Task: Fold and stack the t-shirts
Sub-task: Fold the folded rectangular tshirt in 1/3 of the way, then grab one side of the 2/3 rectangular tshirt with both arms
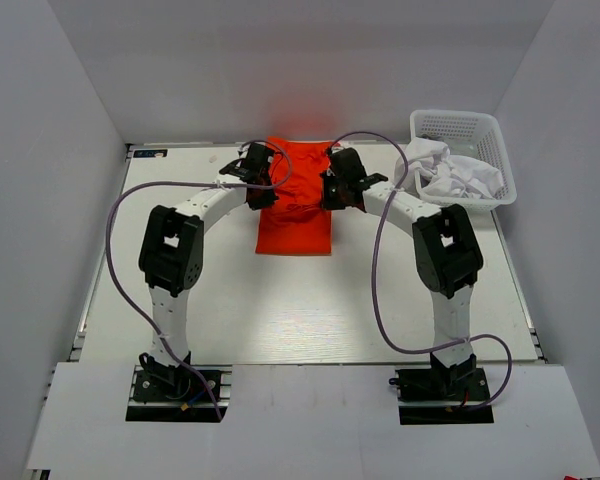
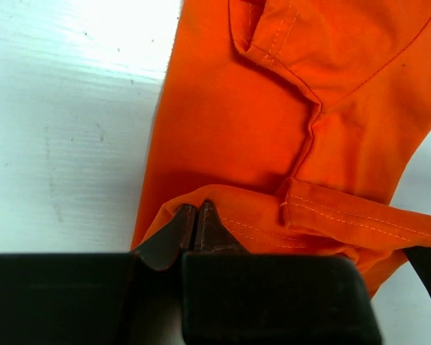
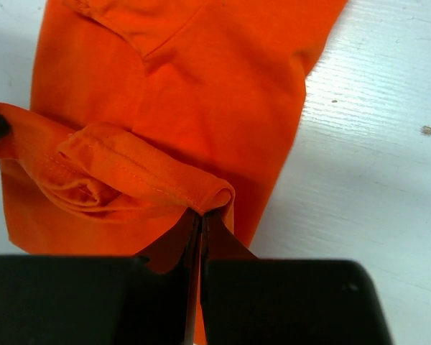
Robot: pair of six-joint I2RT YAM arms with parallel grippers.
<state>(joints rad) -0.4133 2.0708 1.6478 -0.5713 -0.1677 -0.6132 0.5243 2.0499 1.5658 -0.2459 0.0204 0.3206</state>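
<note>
Bright orange-red plain cloth t-shirt (image 1: 295, 228) lies mid-table seen from above; crumpled white t-shirts (image 1: 450, 172) wait in a white plastic lattice basket (image 1: 460, 125). Left wrist: left gripper (image 2: 196, 215) pinched tight on a lifted hem. Right wrist: right gripper (image 3: 201, 215) clamps the hem likewise. A fold appears under way; next, both grippers should open and let go of the cloth.

**Bench: one shirt, one basket**

I see a white bench (image 1: 280, 310) with two things on it. An orange-red t-shirt (image 1: 295, 228) lies at the far middle, folded into a narrow strip running near to far, its near end flat on the surface. A white lattice basket (image 1: 500, 150) sits at the far right corner, with crumpled white t-shirts (image 1: 465, 178) heaped in it.
</note>
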